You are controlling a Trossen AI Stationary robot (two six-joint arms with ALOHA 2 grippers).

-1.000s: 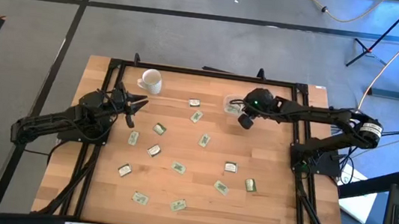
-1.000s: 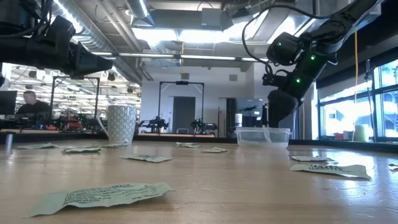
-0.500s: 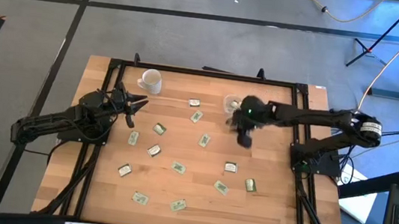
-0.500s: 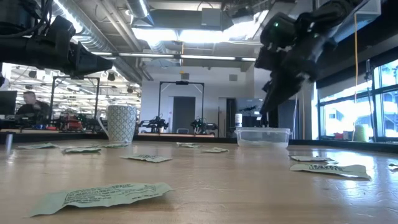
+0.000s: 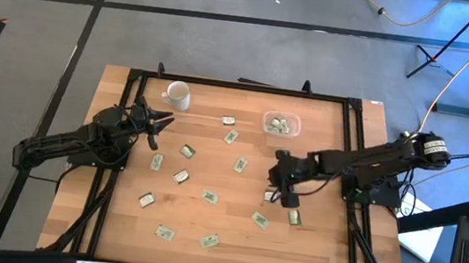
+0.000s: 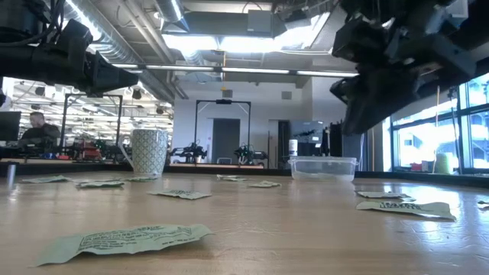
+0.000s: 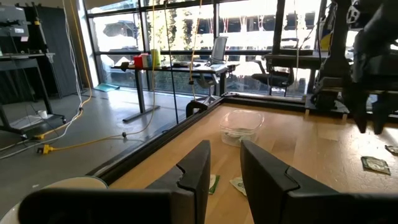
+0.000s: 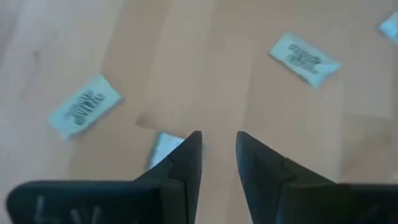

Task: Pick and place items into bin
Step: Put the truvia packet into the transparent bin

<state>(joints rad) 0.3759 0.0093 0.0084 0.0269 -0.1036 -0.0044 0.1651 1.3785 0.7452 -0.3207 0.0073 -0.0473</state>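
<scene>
Several pale green and white packets lie flat and scattered on the wooden table. A few more lie inside the clear bin, which stands near the table's far edge. My right gripper hovers open over the right middle of the table, tilted downward, and touches nothing. In the right wrist view one packet lies on the wood just beyond its fingers. My left gripper waits open and level at the far left, beside the white mug.
The mug stands at the far left corner, with the bin to its right. Two packets lie just nearer than my right gripper. A black frame runs round the table. Bare wood shows between the packets.
My right gripper has swung from over the bin toward the table's near edge, turning as it went, and now hangs over the packets at the right middle. The bin and the packets inside it now show uncovered.
</scene>
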